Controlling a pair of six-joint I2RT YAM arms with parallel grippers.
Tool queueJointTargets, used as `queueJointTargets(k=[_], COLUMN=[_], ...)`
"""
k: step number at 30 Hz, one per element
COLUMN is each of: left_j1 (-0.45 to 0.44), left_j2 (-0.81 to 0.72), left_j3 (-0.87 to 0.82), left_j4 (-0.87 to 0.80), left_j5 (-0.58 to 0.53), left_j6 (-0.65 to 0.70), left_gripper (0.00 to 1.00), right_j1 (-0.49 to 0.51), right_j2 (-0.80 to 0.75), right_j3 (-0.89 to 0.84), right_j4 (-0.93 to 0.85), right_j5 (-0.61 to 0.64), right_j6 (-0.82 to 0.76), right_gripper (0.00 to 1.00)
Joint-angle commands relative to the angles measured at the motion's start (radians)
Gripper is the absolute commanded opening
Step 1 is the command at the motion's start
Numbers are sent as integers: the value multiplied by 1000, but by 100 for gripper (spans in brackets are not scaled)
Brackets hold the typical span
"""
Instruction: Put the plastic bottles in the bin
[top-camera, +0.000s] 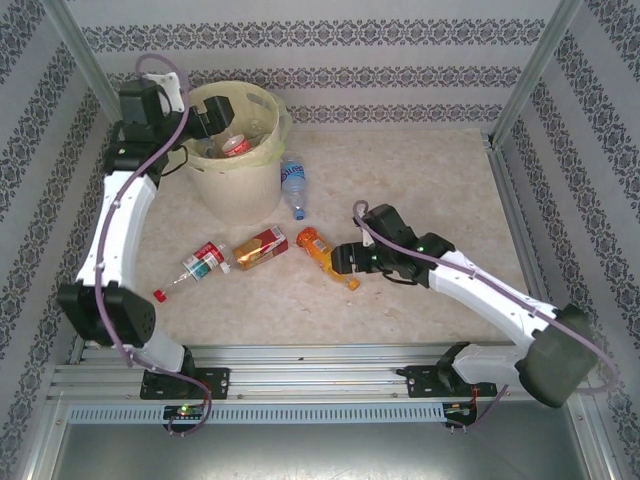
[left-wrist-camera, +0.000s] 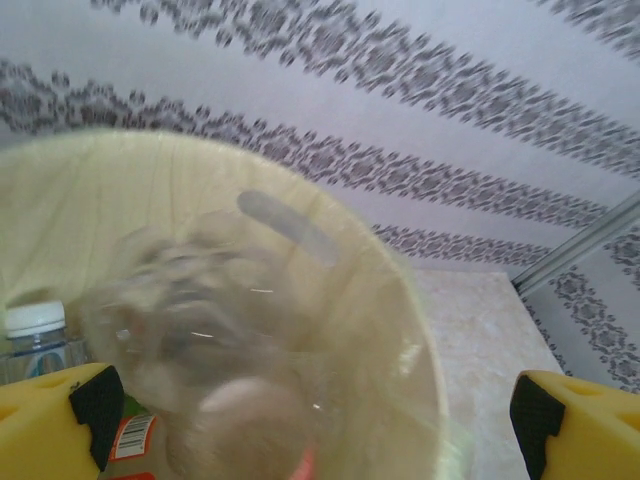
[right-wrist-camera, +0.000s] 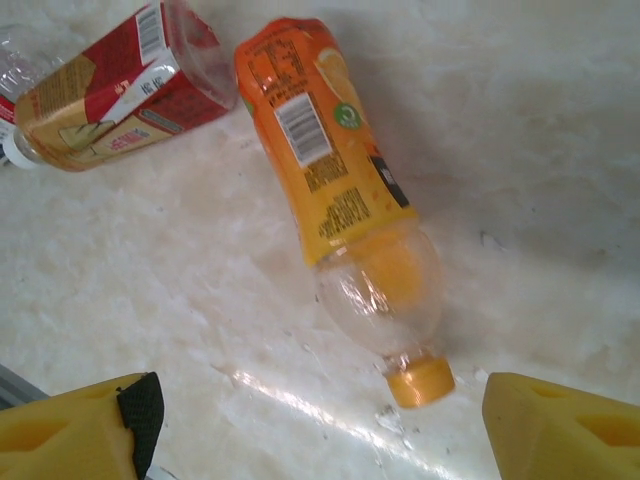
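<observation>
Right wrist: clear bottle (right-wrist-camera: 340, 190), orange label and cap, flat before the right gripper (right-wrist-camera: 320, 412), jaws apart.

You're looking at a staged robot test cell. Aluminium rails (top-camera: 320, 362) and posts (top-camera: 535, 65) frame wallpapered panels (top-camera: 330, 30) around a marble-look tabletop (top-camera: 430, 180).

Enclosed work cell, papered walls, marbled tabletop.
Walls (top-camera: 330, 35): pale paper with horizontal bands of dark damask ornament, on three sides. Tabletop (top-camera: 430, 170): cream, marble-patterned, glossy, with a streak of glare in the right wrist view. Posts (top-camera: 72, 45): aluminium, one at each back corner. Rails (top-camera: 320, 362): aluminium, along the near edge. Grey sheet (top-camera: 300, 450): below the rails.
</observation>
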Motion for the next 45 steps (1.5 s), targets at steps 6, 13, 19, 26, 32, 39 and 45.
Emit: queueJointTargets(k=[6, 13, 19, 26, 32, 39, 45], left_j1=[-22, -119, -242, -302, -313, -324, -342], left_j2=[-275, -488, -618, -689, -729, -727, -727], left_j3=[-184, -453, -675, -873, -954, -978, -989], left_j4=[5, -15, -33, 19, 57, 98, 112], left_j5=[79, 123, 86, 110, 108, 100, 81], left_j6=[46, -4, -52, -173, -228, -257, -268], left_gripper=[100, 100, 100, 100, 100, 100, 100], right_j1=[-40, -76, -92, -92, -95, -97, -99], right_j2=[210, 423, 595, 738, 836, 922, 976], right_j3=[174, 348, 479, 568, 620, 692, 745], right_j4=[129, 165, 197, 237, 248, 232, 212], right_j5=[-87, -140, -164, -166, -146, -145, -135], right_j6=[38, 58, 72, 116, 145, 157, 167], right_gripper=[77, 72, 68, 66, 67, 67, 66])
